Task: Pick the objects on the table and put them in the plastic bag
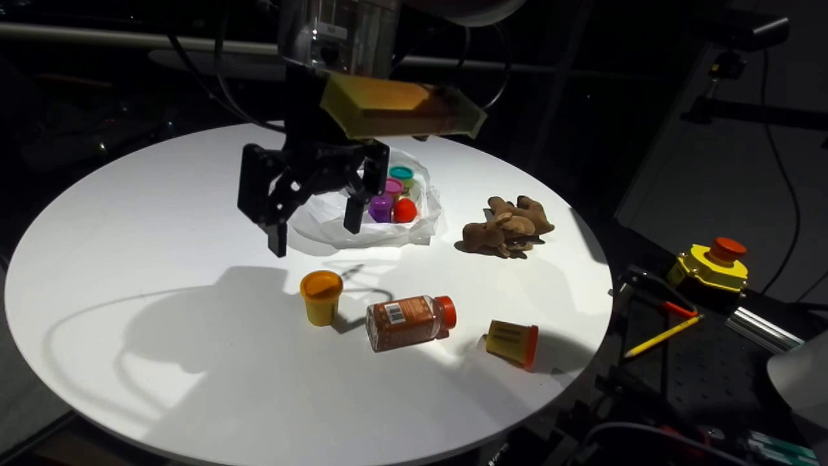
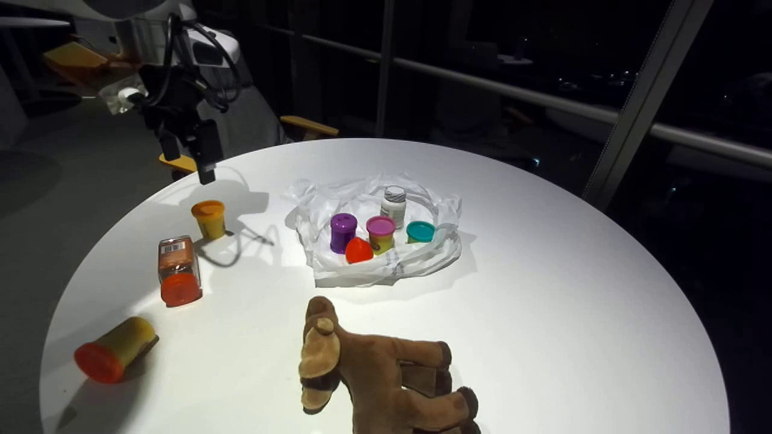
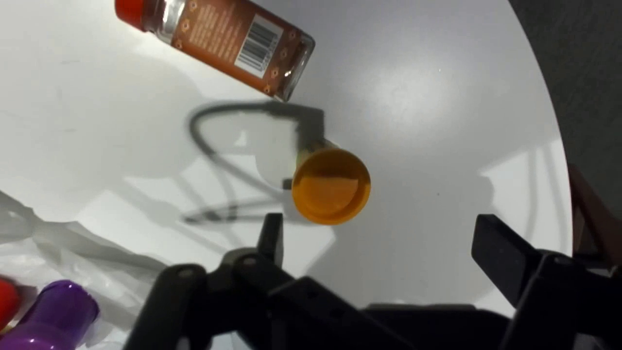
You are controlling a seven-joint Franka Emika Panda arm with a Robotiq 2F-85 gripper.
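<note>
High over the white table (image 1: 194, 388) my gripper (image 1: 315, 228) stands open, nothing between its fingers. In the wrist view an orange-lidded yellow cup (image 3: 331, 187) shows beyond the gripper (image 3: 378, 221), nearer the left finger; it stands upright. Beside it lies a clear jar with a brown label (image 1: 407, 321) and red cap. A red-lidded cup (image 2: 114, 349) lies on its side, and a brown plush toy (image 2: 374, 380) rests near the bag. The whitish plastic bag (image 2: 301, 241) is spread open, holding a purple container (image 2: 342, 232), pink-lidded cup (image 2: 381, 232), teal-lidded cup (image 2: 420, 231), white bottle (image 2: 394, 205) and red piece (image 2: 359, 251).
Past the table's edge, a dark side surface carries a yellow box with a red button (image 1: 711, 266) and a pencil (image 1: 663, 336). A chair armrest (image 2: 309, 125) stands behind the table. Cables loop around the arm's wrist.
</note>
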